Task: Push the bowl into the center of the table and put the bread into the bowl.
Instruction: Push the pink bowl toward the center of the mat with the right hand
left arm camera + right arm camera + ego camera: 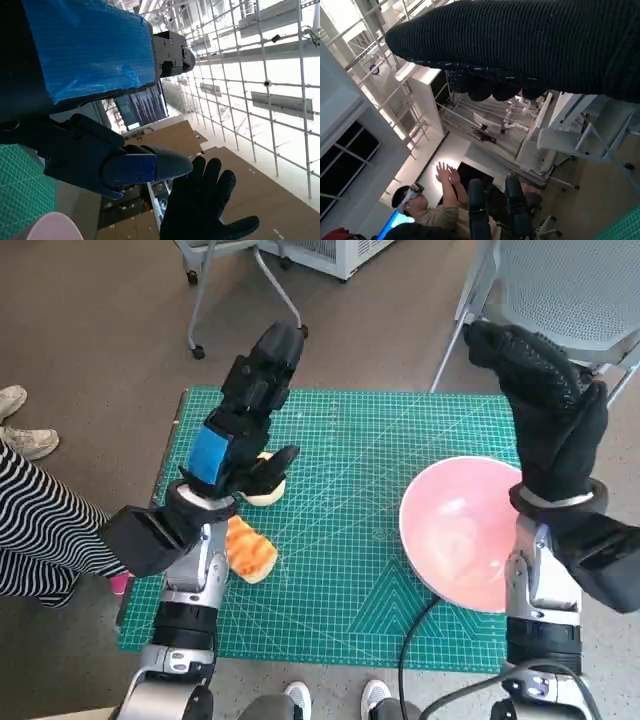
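The pink bowl sits on the right side of the green mat, its rim reaching the mat's right edge. An orange-brown bread lies on the left part of the mat. A paler bun-like piece lies just beyond it, partly hidden by my left hand. That left hand is lifted above the mat's left side, fingers stretched out, holding nothing. My right hand is raised above the bowl's far right rim with fingers spread and empty. In the left wrist view the bowl's rim and the gloved right hand show.
A grey chair stands behind the table's far right corner, and wheeled metal legs at the back. A person's striped leg is close to the left edge. A black cable runs over the mat's front. A person with raised hands appears in the right wrist view.
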